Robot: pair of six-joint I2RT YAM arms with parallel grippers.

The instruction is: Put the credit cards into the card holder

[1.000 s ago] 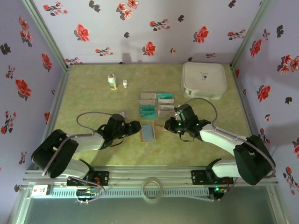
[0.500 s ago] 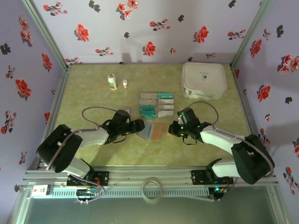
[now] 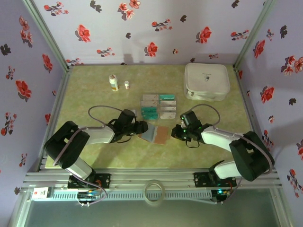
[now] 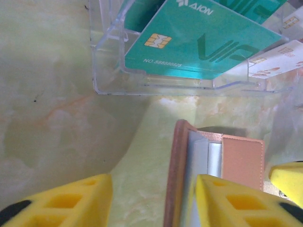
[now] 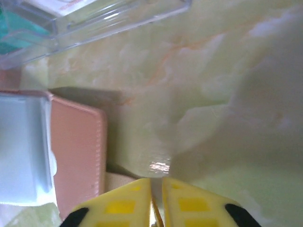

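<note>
The card holder [image 3: 162, 135] lies opened on the table: a pinkish-brown cover on the right, grey-blue pockets on the left. My left gripper [image 3: 143, 127] is at its left side, open. In the left wrist view the holder's [image 4: 241, 161] brown cover edge stands between the fingers [image 4: 154, 189], close to the right finger. My right gripper [image 3: 174, 132] is at the holder's right edge, fingers nearly together [image 5: 156, 187] with a thin brown edge in the slit. The pink cover [image 5: 75, 156] lies to their left. Teal and silver credit cards [image 3: 158, 106] [image 4: 199, 42] sit in a clear tray [image 4: 109, 85].
A large white rounded case [image 3: 207, 81] stands at the back right. Two small bottles [image 3: 113, 82] are at the back left. The clear tray's wall [image 5: 118, 23] lies just beyond the holder. Flowered walls close in three sides.
The card holder has gone from partly open to lying wider open, its brown cover now to the right. My left arm has moved right up to it and its jaws have narrowed. The right jaws have eased slightly.
</note>
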